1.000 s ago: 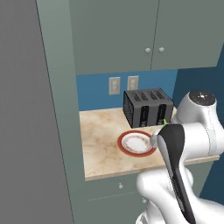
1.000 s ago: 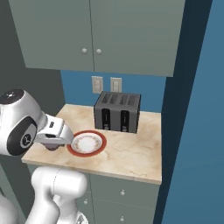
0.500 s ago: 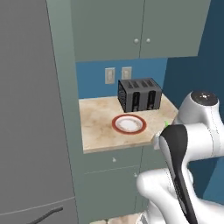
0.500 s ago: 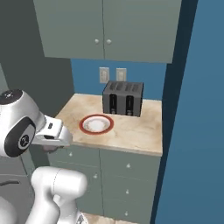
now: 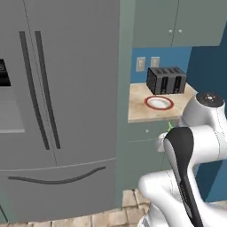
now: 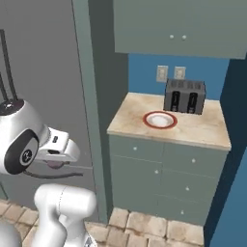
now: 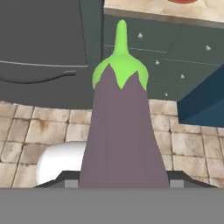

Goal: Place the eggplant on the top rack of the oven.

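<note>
The eggplant [image 7: 121, 131] is dull purple with a bright green cap and stem. It stands out along the hand view, held at its thick end by my gripper [image 7: 120, 177], which is shut on it. From the left base view its green stem tip [image 5: 170, 127] peeks past my forearm. In the right base view the gripper [image 6: 55, 163] hangs low at the left, in front of the fridge, with a sliver of purple under it. The oven and its top rack are out of view.
A grey double-door fridge [image 5: 57, 111] stands at the left. To its right, a beige counter [image 6: 202, 132] over grey-green drawers carries a red-rimmed plate [image 6: 160, 119] and a black toaster [image 6: 185, 95]. Tiled floor [image 7: 48, 127] lies below, with a blue wall panel [image 6: 239, 159] on the right.
The whole picture has shifted: the base has backed away from the counter, which now lies smaller and further off, and the fridge has come into view. The eggplant stays in the gripper.
</note>
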